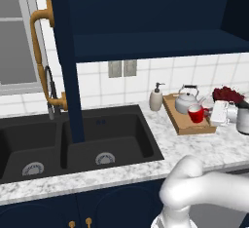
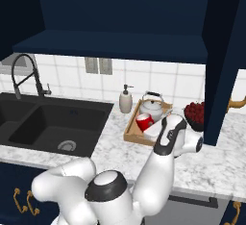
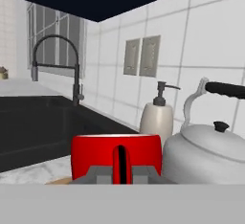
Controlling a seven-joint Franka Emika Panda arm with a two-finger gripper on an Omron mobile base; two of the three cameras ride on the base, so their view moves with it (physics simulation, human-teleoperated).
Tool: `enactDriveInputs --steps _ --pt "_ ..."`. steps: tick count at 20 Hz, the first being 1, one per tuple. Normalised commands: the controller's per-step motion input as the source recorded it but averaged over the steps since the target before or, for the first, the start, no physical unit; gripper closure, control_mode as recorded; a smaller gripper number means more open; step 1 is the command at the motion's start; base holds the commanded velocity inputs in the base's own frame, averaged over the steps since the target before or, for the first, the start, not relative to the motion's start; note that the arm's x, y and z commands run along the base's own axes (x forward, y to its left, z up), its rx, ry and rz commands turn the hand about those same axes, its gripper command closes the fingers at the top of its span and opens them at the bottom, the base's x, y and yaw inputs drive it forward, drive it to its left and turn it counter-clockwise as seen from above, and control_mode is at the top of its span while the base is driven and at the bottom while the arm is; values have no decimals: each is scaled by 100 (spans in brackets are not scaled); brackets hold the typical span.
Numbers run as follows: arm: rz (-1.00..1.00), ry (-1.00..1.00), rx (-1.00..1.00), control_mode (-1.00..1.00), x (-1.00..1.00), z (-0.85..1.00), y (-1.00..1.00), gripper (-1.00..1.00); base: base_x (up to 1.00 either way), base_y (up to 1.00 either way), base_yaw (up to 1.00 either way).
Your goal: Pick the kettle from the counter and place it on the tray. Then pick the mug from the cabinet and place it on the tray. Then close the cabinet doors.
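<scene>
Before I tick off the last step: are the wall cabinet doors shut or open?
Open. The left cabinet door swings out over the sink, the right door juts forward, and the bare shelf shows.

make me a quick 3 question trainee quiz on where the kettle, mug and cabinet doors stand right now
1. True or false: the kettle stands on the tray.
2. Which object does the hand have its fingers shut on? A) the soap pump bottle B) the red mug C) the bowl of red fruit
3. Fill in: the cabinet doors are ____ (open or closed).

Key
1. True; the kettle sits at the tray's far end, beside the mug.
2. B; in the hand view the fingers are closed on the mug's handle, over the tray.
3. Open; the shelf inside the cabinet is exposed.
</scene>
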Motion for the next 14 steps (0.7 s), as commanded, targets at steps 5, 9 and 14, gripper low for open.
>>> enactDriveInputs --steps 5,9,14 --pt "11 2 0 -100 56 -33 -22 100 0 0 0" --pt "11 0 0 -100 32 -33 -29 100 0 0 0" --pt "8 0 0 -100 30 -34 -21 100 0 0 0"
